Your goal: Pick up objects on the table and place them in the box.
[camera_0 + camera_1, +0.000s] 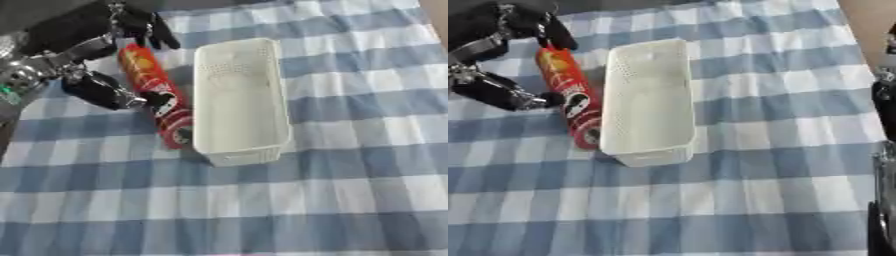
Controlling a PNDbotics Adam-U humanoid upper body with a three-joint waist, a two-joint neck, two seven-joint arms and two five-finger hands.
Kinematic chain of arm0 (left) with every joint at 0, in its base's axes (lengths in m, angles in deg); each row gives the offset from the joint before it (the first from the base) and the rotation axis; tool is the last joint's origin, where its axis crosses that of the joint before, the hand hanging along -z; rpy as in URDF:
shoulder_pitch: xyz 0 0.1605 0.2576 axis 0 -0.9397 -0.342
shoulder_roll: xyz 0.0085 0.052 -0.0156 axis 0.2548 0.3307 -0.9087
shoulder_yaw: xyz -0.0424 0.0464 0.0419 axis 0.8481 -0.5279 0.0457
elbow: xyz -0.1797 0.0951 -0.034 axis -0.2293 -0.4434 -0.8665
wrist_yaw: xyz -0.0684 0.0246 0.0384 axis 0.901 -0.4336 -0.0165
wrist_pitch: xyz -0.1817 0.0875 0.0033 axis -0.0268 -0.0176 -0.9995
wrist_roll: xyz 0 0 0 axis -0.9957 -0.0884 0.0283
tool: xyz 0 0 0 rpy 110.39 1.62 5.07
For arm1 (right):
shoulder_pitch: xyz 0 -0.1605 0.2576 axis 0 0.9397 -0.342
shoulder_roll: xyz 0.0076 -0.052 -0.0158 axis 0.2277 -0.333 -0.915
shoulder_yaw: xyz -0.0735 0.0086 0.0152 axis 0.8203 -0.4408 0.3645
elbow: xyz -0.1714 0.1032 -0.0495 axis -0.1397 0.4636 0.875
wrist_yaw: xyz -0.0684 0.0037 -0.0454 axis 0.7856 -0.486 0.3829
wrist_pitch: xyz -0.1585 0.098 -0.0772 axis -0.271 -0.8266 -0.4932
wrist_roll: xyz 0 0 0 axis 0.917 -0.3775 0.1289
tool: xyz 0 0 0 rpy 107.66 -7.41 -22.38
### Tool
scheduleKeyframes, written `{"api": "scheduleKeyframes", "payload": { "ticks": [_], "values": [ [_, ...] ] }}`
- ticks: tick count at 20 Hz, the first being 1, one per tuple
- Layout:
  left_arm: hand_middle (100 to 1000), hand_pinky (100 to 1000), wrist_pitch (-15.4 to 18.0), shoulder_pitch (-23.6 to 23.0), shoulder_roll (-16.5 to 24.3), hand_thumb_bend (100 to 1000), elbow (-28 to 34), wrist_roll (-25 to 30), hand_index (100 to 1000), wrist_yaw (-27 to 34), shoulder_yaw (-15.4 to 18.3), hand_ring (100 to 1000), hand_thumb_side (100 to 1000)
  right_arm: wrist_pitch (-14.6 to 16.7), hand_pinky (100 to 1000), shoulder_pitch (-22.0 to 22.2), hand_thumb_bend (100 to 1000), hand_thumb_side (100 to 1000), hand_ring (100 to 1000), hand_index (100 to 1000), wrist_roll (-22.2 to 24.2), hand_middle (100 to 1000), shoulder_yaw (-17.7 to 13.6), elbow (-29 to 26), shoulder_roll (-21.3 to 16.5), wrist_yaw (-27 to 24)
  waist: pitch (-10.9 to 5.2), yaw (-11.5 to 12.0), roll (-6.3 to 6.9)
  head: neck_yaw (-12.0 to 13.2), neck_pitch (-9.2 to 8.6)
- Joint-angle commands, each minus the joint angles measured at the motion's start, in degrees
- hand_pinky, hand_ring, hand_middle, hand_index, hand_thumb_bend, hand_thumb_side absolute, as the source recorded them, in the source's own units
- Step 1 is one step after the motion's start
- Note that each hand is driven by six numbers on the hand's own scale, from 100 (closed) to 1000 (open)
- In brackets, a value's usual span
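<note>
1. Nearest me, bare blue-checked tablecloth (227, 210); the white box (238, 100) stands at centre, empty.
2. At its 9 o'clock, touching its wall, lies a red crisp tube (157, 95).
3. My left hand (105, 60) brackets the tube's far half, fingers open above it.
4. I judge it light, stiff and slippery; I'd grip mid-length.
5. Right hand: at the right edge of view.

The cloth (350, 190) on the surface has blue and white checks. The box (238, 100) is plain white. The can (162, 95) is red with some yellow, and the left hand (105, 90) is black with silver.
</note>
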Motion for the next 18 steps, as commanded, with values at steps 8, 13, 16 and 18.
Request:
{"api": "scheduleKeyframes", "payload": {
  "ticks": [8, 13, 16, 18],
  "values": [
    [762, 639, 1.42, 0.02, 2.19, 673, 0.68, 5.94, 871, -8.24, 0.58, 716, 100, 0.09, 783, -1.45, 100, 536, 918, 912, 0.54, 934, 0.28, -0.64, -1.56, -0.37, -0.35, -1.17, 1.4, -0.02, -1.14],
    [762, 642, 2.0, -0.28, 2.59, 719, 0.96, 7.0, 869, -11.44, 0.67, 715, 100, 0.14, 784, -2.0, 100, 532, 919, 912, 0.78, 935, 0.34, -0.45, -2.43, -0.54, 0.11, -2.26, 2.53, -0.43, -1.21],
    [760, 638, 2.12, -0.23, 2.55, 713, 0.79, 6.69, 867, -12.62, 0.6, 710, 100, 0.21, 783, -2.45, 100, 529, 919, 912, 0.9, 935, 0.37, -0.24, -2.62, -0.53, 0.4, -2.64, 2.71, -0.47, -1.31],
    [760, 636, 2.17, -0.27, 2.46, 702, 0.56, 6.43, 867, -13.15, 0.52, 709, 100, 0.23, 783, -2.74, 100, 528, 919, 913, 0.89, 935, 0.32, 0.01, -2.65, -0.54, 0.59, -2.72, 2.57, -0.4, -1.28]
  ]
}}
